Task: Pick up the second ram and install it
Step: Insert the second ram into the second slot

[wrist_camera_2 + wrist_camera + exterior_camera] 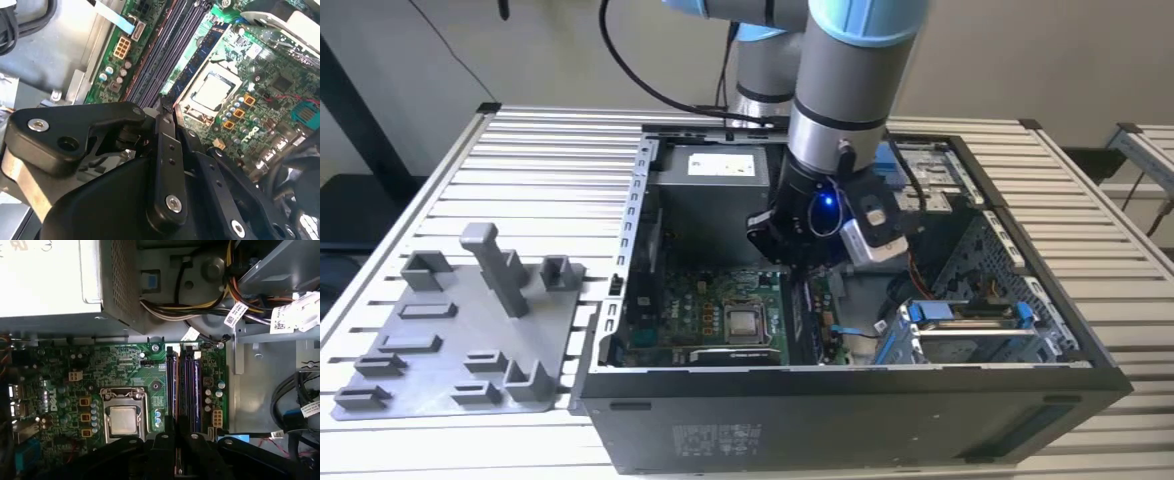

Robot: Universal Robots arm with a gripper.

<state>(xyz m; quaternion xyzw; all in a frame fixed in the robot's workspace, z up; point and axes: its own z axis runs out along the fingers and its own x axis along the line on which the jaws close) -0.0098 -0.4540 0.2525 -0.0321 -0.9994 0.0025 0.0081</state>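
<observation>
Only part of the job looks done, as I judge it: the second ram (201, 54), a bluish-green stick, is held above the slots just beside the processor socket (212, 90), inside the computer case (854, 430) at the worktop's near edge. The end effector (167, 106) sits at the stick's end with its fingers drawn together; they pinch it, and it is not yet seated. The grey tray (454, 340) holds no stick. White printed tags (235, 315) hang on cables and the case's near wall carries a sticker (714, 438).
</observation>
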